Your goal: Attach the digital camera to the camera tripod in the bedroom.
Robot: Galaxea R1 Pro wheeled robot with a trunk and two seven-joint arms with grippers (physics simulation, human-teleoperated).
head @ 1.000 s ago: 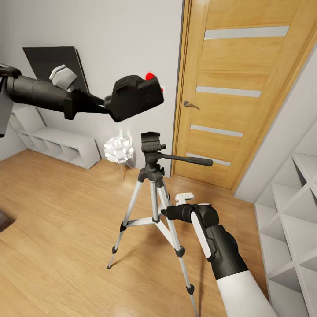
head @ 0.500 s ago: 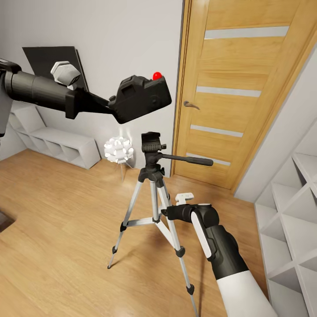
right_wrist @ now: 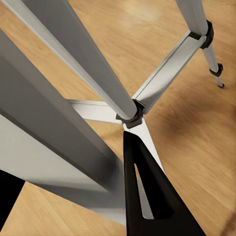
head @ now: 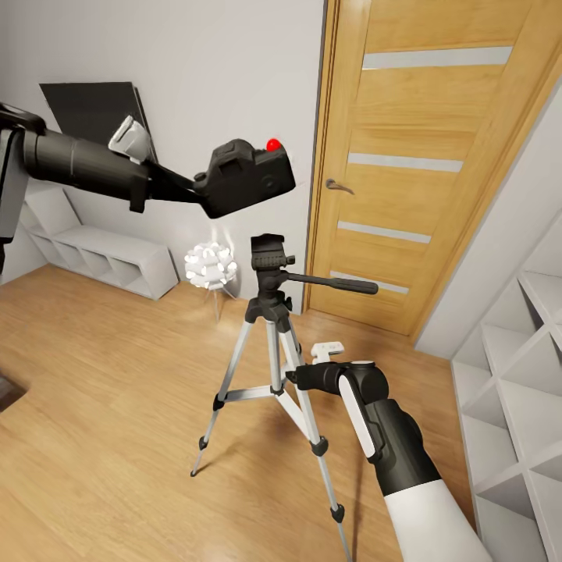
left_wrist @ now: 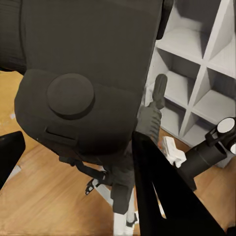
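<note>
Working from the left, my left claw (head: 191, 186) is closed on the digital camera (head: 248, 176), holding it in the air by one end, above the black head of the camera tripod (head: 269, 312) and a little to its left, well apart from it. Over the last second the camera has drifted a touch toward the door (head: 421, 156) and come back down slightly after rising, and the wrist has rolled, so the red dot now sits nearer the camera's top edge; I read that as lining the body up over the head before lowering, with the attaching itself not yet done. The tripod stands on the wood floor (head: 101, 375) before the door, its side handle pointing right, the white spiky-ball lamp (head: 209, 264) behind it. Further right, my right claw (head: 300, 379) sits against a tripod leg; it has not shifted, and whether it grips the leg I cannot tell. The left wrist view adds what the head view lacks: the camera's round dial close up, with the tripod (left_wrist: 150, 118) below and beyond it (handle toward the white cubby shelves (left_wrist: 196, 73)), confirming a gap. The right wrist view shows the silver legs (right_wrist: 98, 83) and their brace very close to one dark finger (right_wrist: 147, 196).
</note>
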